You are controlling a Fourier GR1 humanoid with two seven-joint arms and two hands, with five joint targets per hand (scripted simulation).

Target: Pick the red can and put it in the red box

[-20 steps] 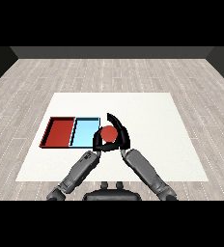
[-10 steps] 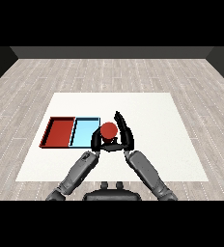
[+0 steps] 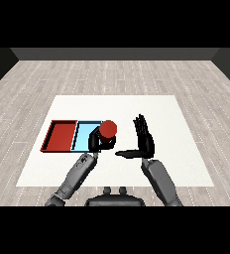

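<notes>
The white table point(image 3: 151, 111) sits on a pale plank floor point(image 3: 112, 74). Two trays lie directly on the table at about 9 o'clock from its middle, side by side and touching: the red tray point(image 3: 61, 136) is the outer one, and the blue tray point(image 3: 85, 136) lies at its 3 o'clock, nearer the centre.

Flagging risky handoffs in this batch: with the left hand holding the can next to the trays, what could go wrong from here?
1. The red can sits at the right edge of the light blue tray, so an early release by the left hand would likely land it in the wrong tray.
2. The red tray lies beyond the blue one; carried low, the can might clip the rim between them.
3. The right hand stands open nearby and gives no support.
</notes>
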